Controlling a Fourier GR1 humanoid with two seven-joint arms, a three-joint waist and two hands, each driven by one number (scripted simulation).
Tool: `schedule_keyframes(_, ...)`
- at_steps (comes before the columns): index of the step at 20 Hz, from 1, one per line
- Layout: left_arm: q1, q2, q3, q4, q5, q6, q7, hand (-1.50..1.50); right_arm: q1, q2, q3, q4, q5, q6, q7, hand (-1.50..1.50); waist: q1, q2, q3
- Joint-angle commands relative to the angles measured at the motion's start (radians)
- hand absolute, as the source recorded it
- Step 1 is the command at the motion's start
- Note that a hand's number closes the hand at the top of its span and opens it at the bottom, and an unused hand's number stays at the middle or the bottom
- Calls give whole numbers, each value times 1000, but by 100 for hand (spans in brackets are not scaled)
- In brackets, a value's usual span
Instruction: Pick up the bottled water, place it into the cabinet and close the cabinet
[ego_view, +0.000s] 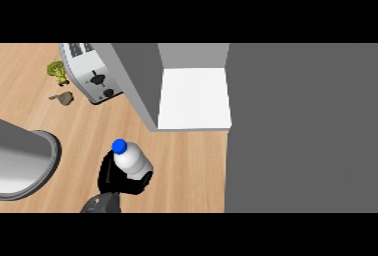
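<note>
The left hand (118, 177), fingers wrapped around the bottled water (131, 159), holds it above the counter (188, 165). The carry step is in hand; next it should travel toward one o'clock onto the cabinet (193, 97) shelf, past the open door (299, 125).

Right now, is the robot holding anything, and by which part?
Yes: one robot hand is curled round the lower body of the water bottle, leaving its blue cap free.

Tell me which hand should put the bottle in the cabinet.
Probably the left hand: it is the only hand in view, already curled round the bottled water, just below the cabinet's white shelf.
</note>
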Motion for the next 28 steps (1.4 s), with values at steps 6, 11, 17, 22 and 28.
schedule_keyframes(6, -12, -13, -281, -330, 191, 270, 249, 150, -6, 6, -23, -51, -65, -11, 31, -150, 10, -2, -1)
schedule_keyframes(11, -168, -13, -415, -343, 173, 526, 274, 150, 7, -7, -29, -34, -67, 16, -1, -150, -13, 1, -2)
schedule_keyframes(17, -294, -13, -511, -362, 215, 706, 364, 150, -21, 14, -62, -42, -91, 0, 13, -150, -15, 5, -2)
schedule_keyframes(22, -417, -13, -544, -257, 220, 785, 404, 150, 0, -20, -107, -59, -125, 38, 9, -150, -21, 7, -2)
schedule_keyframes(28, -612, -13, -442, -27, 290, 788, 404, 150, -60, 7, -92, -53, -117, 18, 58, -150, -31, 16, -3)
